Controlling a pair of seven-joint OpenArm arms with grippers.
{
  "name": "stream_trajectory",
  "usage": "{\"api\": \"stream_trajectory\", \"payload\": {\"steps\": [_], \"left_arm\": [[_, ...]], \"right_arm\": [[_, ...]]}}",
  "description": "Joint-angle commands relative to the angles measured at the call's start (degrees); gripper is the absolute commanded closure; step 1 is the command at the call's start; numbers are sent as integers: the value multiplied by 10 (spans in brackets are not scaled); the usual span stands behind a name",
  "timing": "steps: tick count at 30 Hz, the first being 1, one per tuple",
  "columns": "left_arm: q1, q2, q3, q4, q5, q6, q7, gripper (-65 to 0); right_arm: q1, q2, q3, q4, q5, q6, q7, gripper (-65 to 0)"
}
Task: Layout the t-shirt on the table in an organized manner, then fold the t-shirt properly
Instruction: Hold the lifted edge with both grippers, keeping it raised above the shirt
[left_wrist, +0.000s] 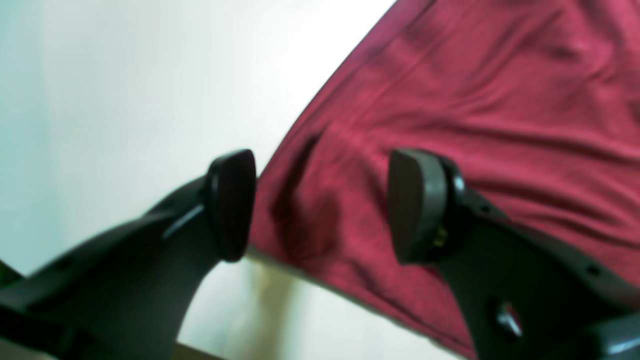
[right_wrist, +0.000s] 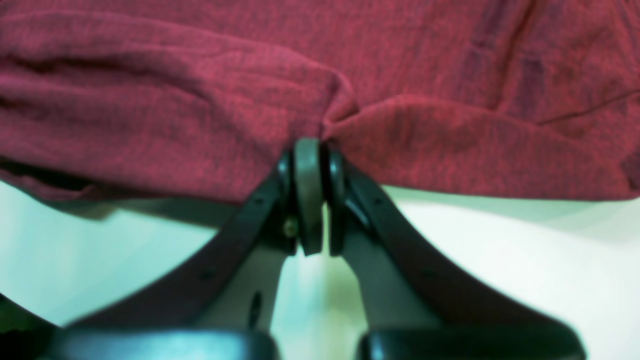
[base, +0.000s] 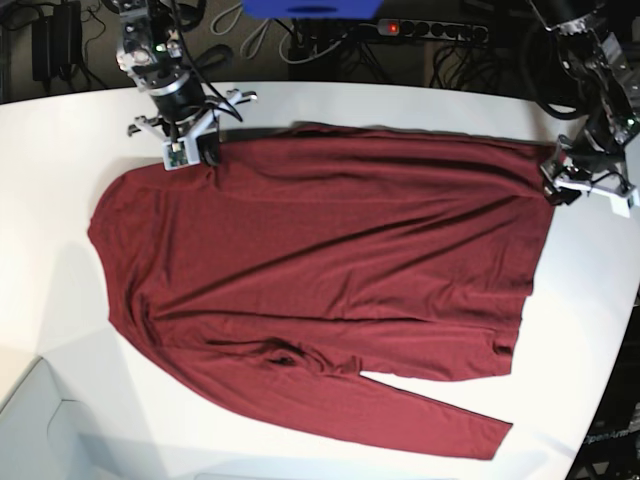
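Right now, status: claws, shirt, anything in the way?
Left claw open at hem corner. Right claw shut on maroon long-sleeved fabric t-shirt, spread across smooth white table. No obstructions seen.

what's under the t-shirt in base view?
Only the white table, bare around the t-shirt, which lies spread flat. Whatever sits beneath the fabric is covered. The right pincer pinches its edge; the left pincer stands open at the other end of that edge.
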Motion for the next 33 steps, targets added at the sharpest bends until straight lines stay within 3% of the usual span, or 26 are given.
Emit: {"api": "stream_trajectory", "payload": {"steps": [1,13,24,29,33], "left_arm": [[-2,-9,-3,12,-3,1,-4,-404],[18,-7,1,-23,22,1,-9,-404],[13,35,3,-29,84,-4,-10,-393],[13,35,4,-29,85,-5,-10,-263],[13,35,4,-29,80,-5,-10,-202]], "right_arm": [[0,0,1,12,2,2,14,0],[0,0,1,12,3,2,14,0],[0,0,1,13,3,2,16,0],[0,0,1,13,3,3,13,0],[0,0,1,13,3,3,13,-105]]}}
